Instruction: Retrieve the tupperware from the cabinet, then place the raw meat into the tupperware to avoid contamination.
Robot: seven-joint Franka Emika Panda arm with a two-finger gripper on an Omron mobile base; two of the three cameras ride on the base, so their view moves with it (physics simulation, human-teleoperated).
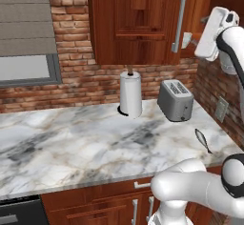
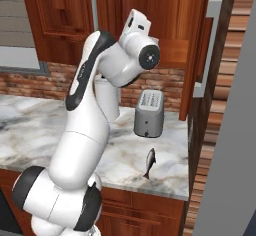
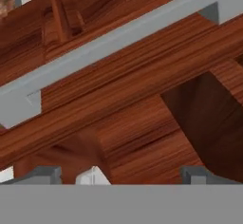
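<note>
Reaching into the open cabinet is occupying me: I'm holding the end effector (image 3: 121, 173) spread wide and empty by the handle (image 3: 109, 42) at twelve o'clock. Next I'm judging a closing grasp. Tupperware inside, in view.

Your hand (image 1: 187, 40) shows plainly in the left base view, with its grey fingers beside the cabinet (image 1: 138, 19) handle (image 1: 179, 21). The cabinet's top is cropped by the frame. The small dark fish (image 2: 149, 163) on the table (image 2: 125, 155) is too tiny for detail.
</note>
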